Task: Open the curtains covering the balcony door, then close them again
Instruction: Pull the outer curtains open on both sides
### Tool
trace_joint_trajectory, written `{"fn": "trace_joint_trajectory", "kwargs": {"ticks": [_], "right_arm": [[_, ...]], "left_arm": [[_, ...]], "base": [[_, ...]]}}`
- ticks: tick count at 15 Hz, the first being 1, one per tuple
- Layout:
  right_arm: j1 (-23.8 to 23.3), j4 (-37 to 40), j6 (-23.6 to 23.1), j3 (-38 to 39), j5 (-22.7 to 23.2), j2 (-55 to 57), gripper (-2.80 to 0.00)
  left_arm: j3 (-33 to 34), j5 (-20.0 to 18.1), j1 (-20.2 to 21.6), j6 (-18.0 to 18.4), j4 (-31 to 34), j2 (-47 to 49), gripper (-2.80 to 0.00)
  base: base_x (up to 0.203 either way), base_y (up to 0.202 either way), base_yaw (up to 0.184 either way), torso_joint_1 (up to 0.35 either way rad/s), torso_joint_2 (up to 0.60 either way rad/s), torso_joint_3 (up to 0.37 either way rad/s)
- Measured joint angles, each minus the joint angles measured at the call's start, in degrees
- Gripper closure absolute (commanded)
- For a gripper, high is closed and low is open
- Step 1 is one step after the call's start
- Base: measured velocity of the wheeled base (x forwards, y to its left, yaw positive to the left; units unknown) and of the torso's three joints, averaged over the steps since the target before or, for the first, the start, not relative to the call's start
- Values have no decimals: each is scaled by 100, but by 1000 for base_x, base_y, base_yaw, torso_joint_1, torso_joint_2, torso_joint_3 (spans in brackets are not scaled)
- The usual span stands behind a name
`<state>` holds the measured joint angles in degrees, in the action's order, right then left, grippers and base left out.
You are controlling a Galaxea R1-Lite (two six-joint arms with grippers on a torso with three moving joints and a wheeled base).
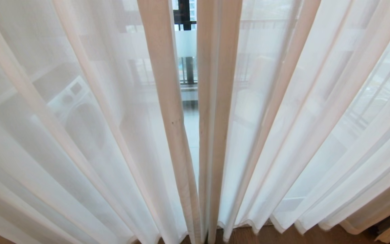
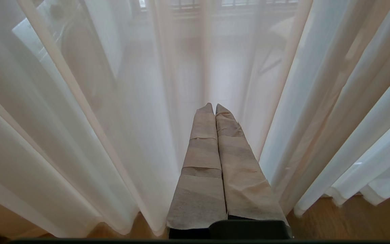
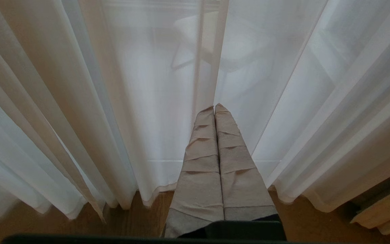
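Head view shows the thin sheer white curtains (image 1: 90, 112) hanging in long vertical pleats across the whole frame, their hems just reaching the brown wooden floor (image 1: 276, 235). Two folded leading edges meet near the middle and leave a narrow upright slit, through which the glass balcony door (image 1: 189, 44) with its dark frame and frosted horizontal band appears; neither arm is in sight here. Left wrist view has the left gripper (image 2: 214, 107), its long tapered fingers wrapped in creased beige tape, jaws pressed together and holding nothing, pointing at the sheer folds close ahead, with floor showing beneath the hems. Right wrist view has the right gripper (image 3: 214, 108), wrapped alike and also closed empty, aimed at a folded vertical edge of the fabric, its tips near it.
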<state>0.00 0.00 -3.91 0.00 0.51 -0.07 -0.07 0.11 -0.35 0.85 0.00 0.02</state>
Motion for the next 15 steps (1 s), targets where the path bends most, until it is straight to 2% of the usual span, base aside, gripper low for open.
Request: {"fn": "trace_joint_trajectory", "kwargs": {"ticks": [13, 15], "right_arm": [[0, 0, 0, 0, 1, 0, 0], [0, 0, 0, 0, 1, 0, 0]], "left_arm": [[-2, -29, 0, 20, -2, 0, 0], [-141, -136, 0, 27, 0, 0, 0]], "base": [[0, 0, 0, 0, 0, 0], [0, 0, 0, 0, 0, 0]]}}
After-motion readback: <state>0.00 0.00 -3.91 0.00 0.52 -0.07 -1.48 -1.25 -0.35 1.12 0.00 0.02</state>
